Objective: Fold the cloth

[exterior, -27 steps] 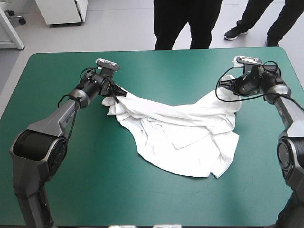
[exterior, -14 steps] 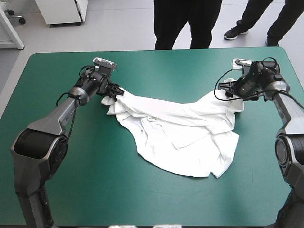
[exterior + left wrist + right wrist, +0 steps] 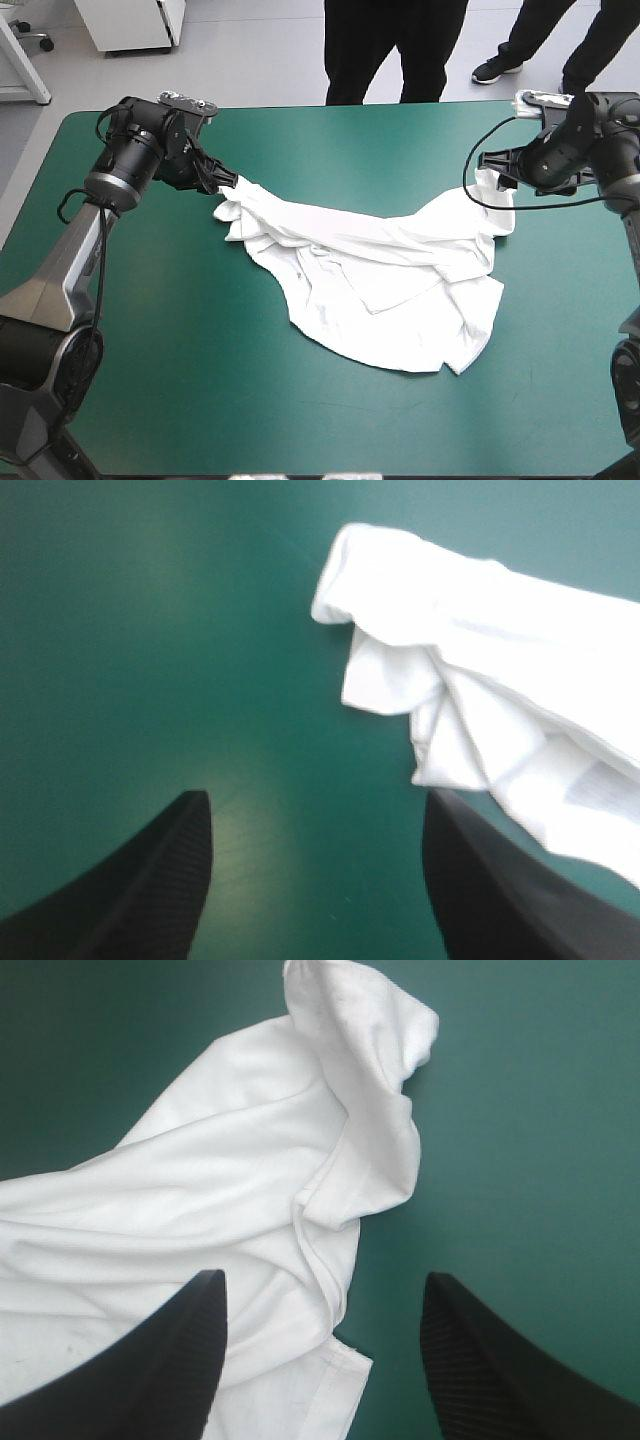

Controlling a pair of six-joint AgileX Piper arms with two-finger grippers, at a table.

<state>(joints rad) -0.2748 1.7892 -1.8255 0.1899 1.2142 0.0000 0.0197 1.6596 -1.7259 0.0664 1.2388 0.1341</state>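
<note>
Two claws, and both stand spread wide with nothing pinched between their fingers. We see the left claw (image 3: 218, 180) just beside one bunched corner of the T-shirt (image 3: 370, 270), and the right claw (image 3: 497, 165) just beside the opposite corner, so the white cloth stretches between the two of them and lies rumpled on the teal-green cover (image 3: 150, 350). From that band between the claws, the bulk of the shirt spreads away toward the table's near edge in loose, overlapping folds.

Looking along the left claw (image 3: 315, 800), we find the shirt's rolled corner (image 3: 480, 630) ahead of it and off to one side. The cloth runs down past one black finger (image 3: 500, 890), while the gap between the fingers shows bare cover. We cannot tell whether that finger touches the cloth.

Looking along the right claw (image 3: 322, 1278), we find the shirt (image 3: 230, 1180) ahead of it and partly between its fingers. A hem edge sits in the gap, one finger (image 3: 150, 1370) hangs over the white cloth and the other over bare cover.
</note>
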